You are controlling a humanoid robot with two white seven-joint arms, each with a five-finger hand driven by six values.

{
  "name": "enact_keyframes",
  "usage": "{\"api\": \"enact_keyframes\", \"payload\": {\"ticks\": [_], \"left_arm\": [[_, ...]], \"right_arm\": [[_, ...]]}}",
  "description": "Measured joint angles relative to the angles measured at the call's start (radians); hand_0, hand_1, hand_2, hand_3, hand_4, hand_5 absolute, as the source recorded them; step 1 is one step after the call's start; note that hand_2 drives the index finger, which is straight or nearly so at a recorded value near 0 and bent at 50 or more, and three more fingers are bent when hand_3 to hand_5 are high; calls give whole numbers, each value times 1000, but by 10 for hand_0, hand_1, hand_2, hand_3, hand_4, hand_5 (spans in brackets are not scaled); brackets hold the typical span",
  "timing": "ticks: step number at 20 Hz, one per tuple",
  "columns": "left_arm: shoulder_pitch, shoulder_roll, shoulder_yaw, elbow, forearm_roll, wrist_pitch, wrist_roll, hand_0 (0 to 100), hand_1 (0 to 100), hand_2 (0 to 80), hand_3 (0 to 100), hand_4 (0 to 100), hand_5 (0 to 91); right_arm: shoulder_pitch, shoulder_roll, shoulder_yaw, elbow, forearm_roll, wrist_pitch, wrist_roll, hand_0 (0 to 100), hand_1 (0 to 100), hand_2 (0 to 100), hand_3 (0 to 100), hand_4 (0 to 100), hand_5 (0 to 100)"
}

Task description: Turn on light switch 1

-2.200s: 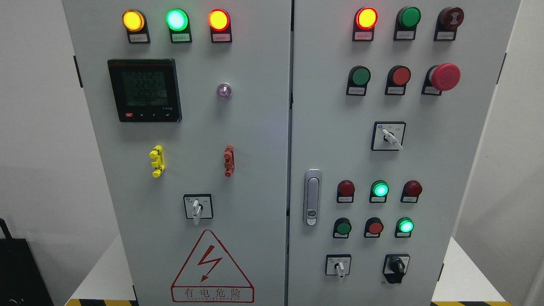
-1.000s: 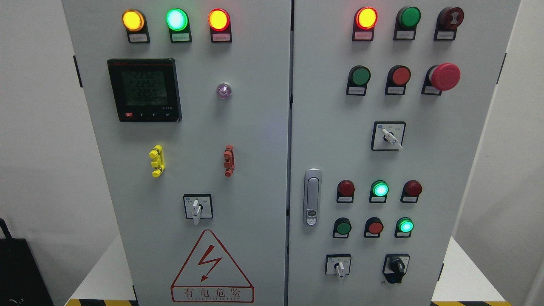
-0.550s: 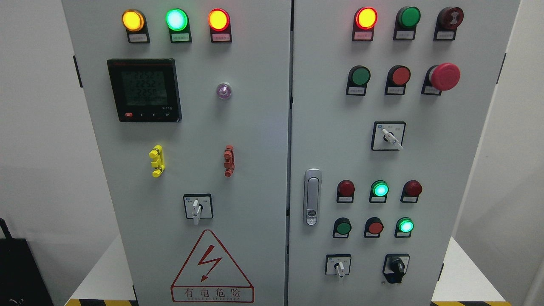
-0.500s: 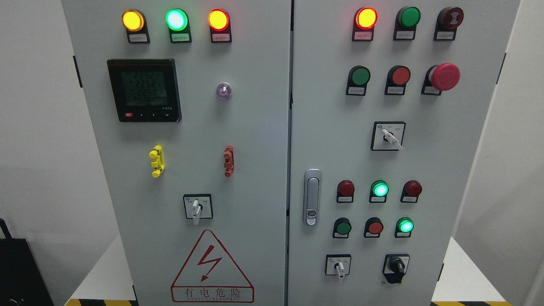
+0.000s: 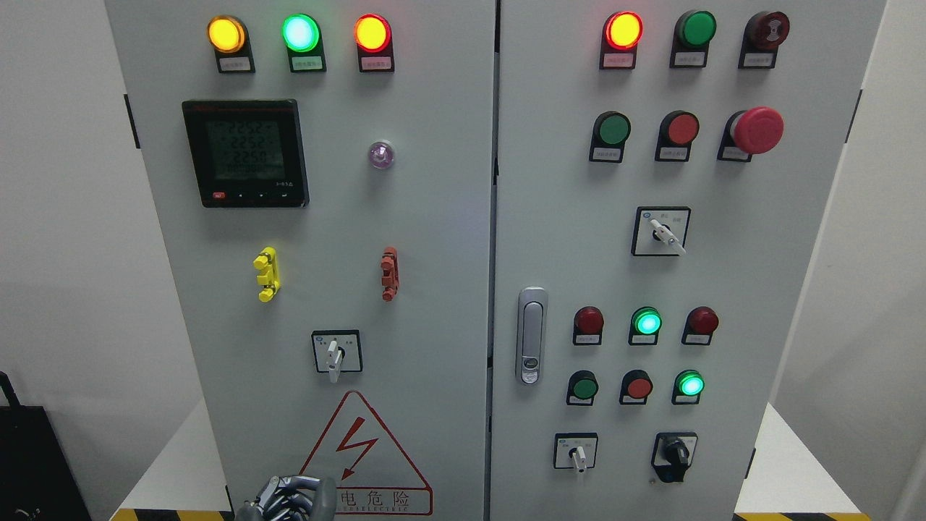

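Left hand [image 5: 286,501] shows just below the selector switch [image 5: 334,353], over the warning triangle [image 5: 360,456], likely to reach it; fingers curled, holding nothing.

Grey cabinet [image 5: 434,239], red-outlined warning triangle [image 5: 362,441], yellow clip [image 5: 266,274], red mushroom button [image 5: 756,130]

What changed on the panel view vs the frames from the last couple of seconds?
A robot hand has come up into view at the bottom edge, left of middle, in front of the lower left corner of the warning triangle sign. It holds nothing and touches no switch. Whether its fingers are open or curled is unclear. Everything else is unchanged: same indicator lamps lit, and the selector switch above the sign still points down.
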Motion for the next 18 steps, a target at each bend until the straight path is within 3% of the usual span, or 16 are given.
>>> {"api": "enact_keyframes", "payload": {"ticks": [18], "left_arm": [[-128,-20,-49,-7,0,133,104,41,543,536,919,968,845]], "right_arm": [[0,0,0,0,0,0,0,0,0,0,0,0,0]]}}
